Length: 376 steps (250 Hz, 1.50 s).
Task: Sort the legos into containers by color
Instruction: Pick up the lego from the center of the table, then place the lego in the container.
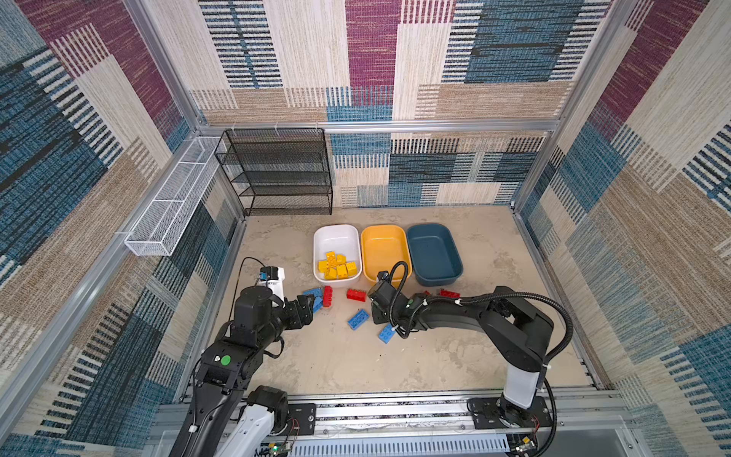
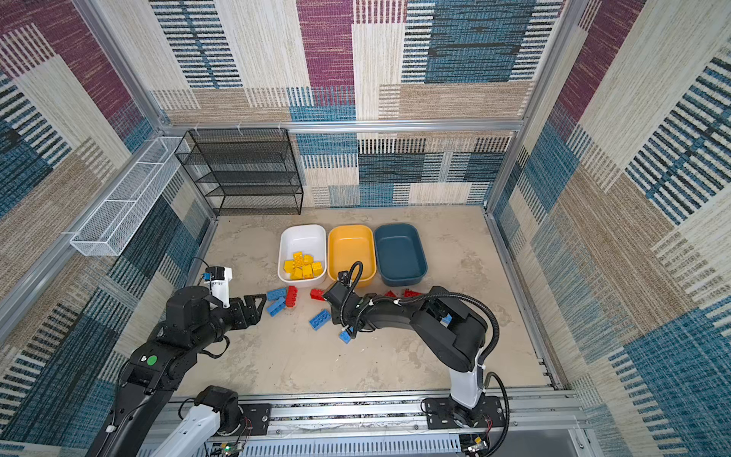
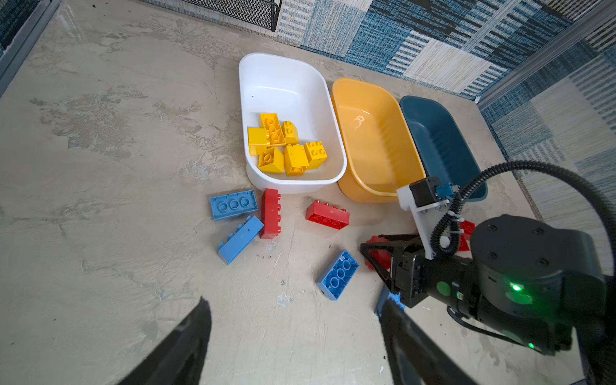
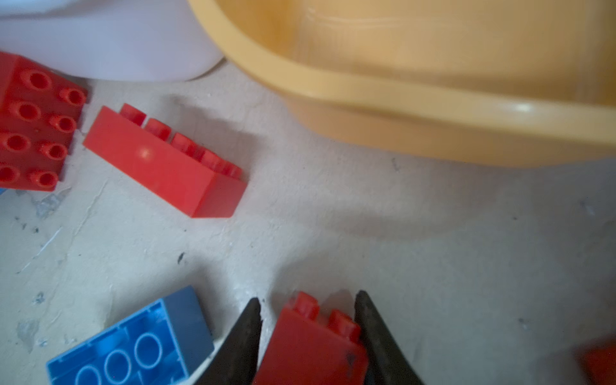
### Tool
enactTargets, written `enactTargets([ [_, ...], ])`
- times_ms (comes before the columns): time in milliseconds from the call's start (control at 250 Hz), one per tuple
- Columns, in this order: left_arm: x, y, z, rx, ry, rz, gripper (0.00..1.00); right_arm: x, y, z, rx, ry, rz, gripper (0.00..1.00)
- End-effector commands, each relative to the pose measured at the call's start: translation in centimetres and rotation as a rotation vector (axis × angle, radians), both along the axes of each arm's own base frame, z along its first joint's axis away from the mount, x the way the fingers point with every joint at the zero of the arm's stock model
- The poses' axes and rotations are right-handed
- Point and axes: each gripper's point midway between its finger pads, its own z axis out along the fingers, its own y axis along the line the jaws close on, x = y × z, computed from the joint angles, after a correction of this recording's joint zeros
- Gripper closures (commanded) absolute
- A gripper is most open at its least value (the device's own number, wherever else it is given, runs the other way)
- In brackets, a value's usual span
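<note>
I see glossy, smooth plastic: yellow-orange rounded tub (image 4: 433, 110), red studded brick (image 4: 310, 350); the beige tabletop (image 4: 366, 250) looks matt and rough.

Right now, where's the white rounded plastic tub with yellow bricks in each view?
Both top views: white rounded plastic tub mid-table, leftmost of three.
Left wrist: whole tub, yellow plastic bricks inside.
Right wrist: only its blurred outer wall.
Shared landmark: yellow-orange plastic tub beside it, in all four.
</note>
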Motion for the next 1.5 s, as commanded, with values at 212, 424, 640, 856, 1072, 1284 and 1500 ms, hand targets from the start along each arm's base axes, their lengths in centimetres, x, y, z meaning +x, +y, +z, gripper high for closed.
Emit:
enactTargets([
  [212, 0.2, -0.2, -0.3, 0.003, 0.004, -0.012, 0.19, 0.4, 0.6, 6.0, 0.062, -0.069, 0.046, 0.63],
  [424, 0.6, -0.6, -1.0, 0.003, 0.039, -0.029, 0.19, 3.8, 0.2, 11.3, 0.107, -0.136, 0.085, 0.62],
  [640, 1.2, -1.1, -2.4, 0.012, 0.105, -0.043, 0.19, 8.5, 0.2, 12.6, 0.114, -0.169, 0.11, 0.61],
  [856, 1.5, -1.6, -3.9, 0.019, 0.179, -0.066, 0.22, 12.1, 0.2, 11.6, 0.119, -0.163, 0.093, 0.58],
  [1072, 1.6, -1.5, -4.4, 0.032, 0.2, -0.063, 0.23, 13.0, 0.0, 11.7, 0.121, -0.177, 0.093, 0.52],
  [1284, 2.3, -1.4, -5.2, 0.076, 0.26, -0.065, 0.3, 13.1, -1.5, 13.5, 0.156, -0.226, 0.064, 0.28],
  [1500, 4.1, -1.6, -6.9, 0.128, 0.373, -0.071, 0.48, 10.6, -2.8, 16.2, 0.256, -0.303, 0.07, 0.26],
])
